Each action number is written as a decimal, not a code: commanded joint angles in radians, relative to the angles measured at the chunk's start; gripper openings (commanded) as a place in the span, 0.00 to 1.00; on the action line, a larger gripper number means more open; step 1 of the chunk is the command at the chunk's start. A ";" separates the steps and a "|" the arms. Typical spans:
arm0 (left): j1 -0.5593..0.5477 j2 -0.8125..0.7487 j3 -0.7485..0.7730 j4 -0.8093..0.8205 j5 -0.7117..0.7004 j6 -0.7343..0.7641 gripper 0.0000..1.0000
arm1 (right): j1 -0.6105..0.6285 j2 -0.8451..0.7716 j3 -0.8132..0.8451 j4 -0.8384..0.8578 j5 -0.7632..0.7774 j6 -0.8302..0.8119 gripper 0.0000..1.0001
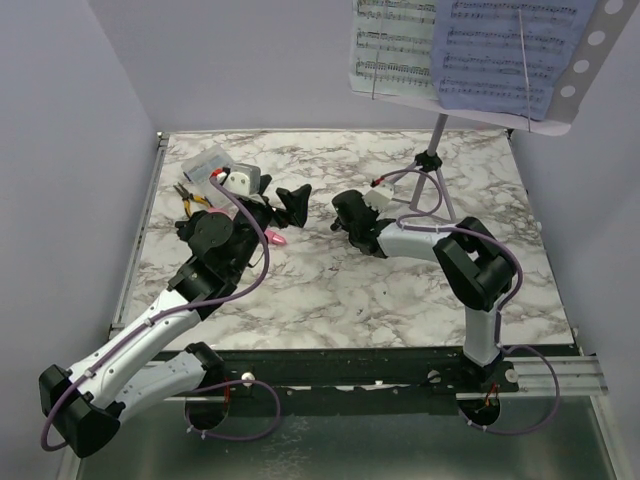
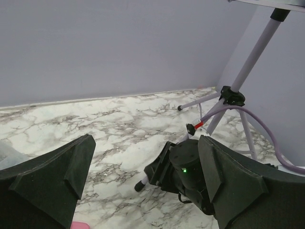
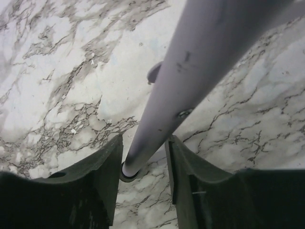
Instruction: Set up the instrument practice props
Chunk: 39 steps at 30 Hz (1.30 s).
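The lavender music-stand desk stands at the back right on its lavender tripod and carries printed sheet-music pages. My right gripper lies low on the table at the end of one tripod leg. In the right wrist view the jaws of the right gripper have narrowed round that leg: the left finger touches its foot, and a gap shows on the right. My left gripper stands wide open and empty, facing the right gripper. The pink microphone lies just under it.
A clear plastic box and orange-handled pliers lie at the back left, behind my left arm. A purple cable loops past the tripod hub. Walls close the table in at the back and on both sides.
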 commanded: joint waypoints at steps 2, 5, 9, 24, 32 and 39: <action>0.002 0.009 0.001 0.018 -0.006 0.005 0.99 | 0.000 -0.008 -0.096 0.253 -0.037 -0.211 0.38; 0.003 0.012 -0.001 0.018 0.004 0.000 0.99 | -0.002 -0.019 -0.126 0.277 -0.066 -0.238 0.24; 0.002 0.015 0.000 0.017 0.009 0.000 0.99 | -0.006 -0.043 -0.207 0.370 -0.136 -0.309 0.11; 0.003 0.035 0.005 0.010 0.049 -0.028 0.98 | -0.059 -0.267 -0.605 0.618 -0.228 -0.433 0.04; 0.002 0.042 0.005 0.010 0.053 -0.034 0.98 | -0.110 -0.419 -0.749 0.608 -0.236 -0.497 0.13; 0.003 0.038 0.007 0.006 0.071 -0.049 0.98 | -0.121 -0.622 -0.820 0.451 -0.100 -0.429 0.51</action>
